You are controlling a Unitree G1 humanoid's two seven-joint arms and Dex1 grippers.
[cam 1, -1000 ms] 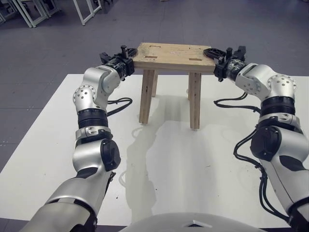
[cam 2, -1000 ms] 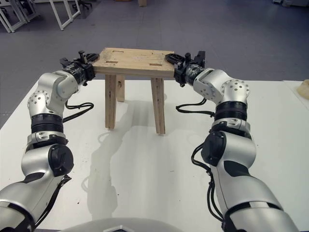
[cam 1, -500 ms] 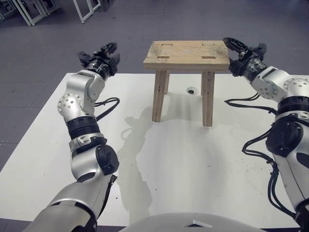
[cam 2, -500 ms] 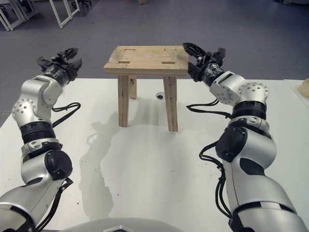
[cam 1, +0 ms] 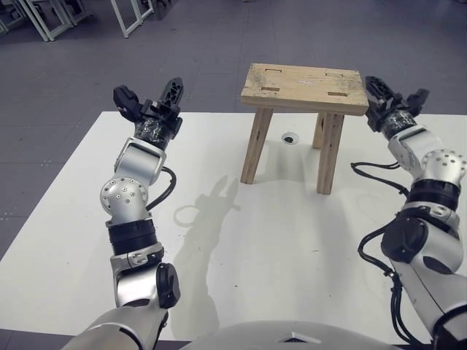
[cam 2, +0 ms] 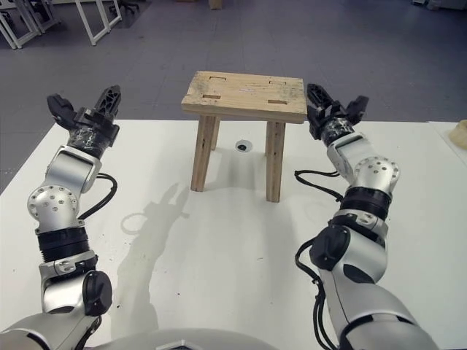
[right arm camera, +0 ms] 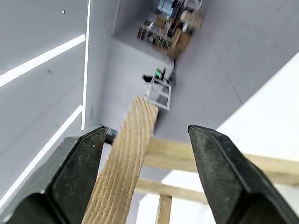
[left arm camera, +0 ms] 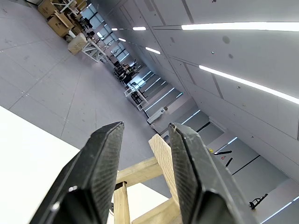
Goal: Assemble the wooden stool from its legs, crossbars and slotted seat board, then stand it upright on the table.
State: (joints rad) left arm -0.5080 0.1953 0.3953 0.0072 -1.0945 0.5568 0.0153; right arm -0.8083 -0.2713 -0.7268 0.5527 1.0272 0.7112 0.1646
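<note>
One stool (cam 1: 305, 80) just beside right gripper (cam 1: 397, 90)

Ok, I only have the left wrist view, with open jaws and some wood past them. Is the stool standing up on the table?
Observer: Yes, the stool stands upright on its legs on the white table.
Operator: Where are the left jaws relative to it?
Observer: Off to the stool's left, apart from it, raised near the table's far edge.
Operator: And the right jaws?
Observer: Open, close beside the right end of the seat board, not closed on it.
</note>
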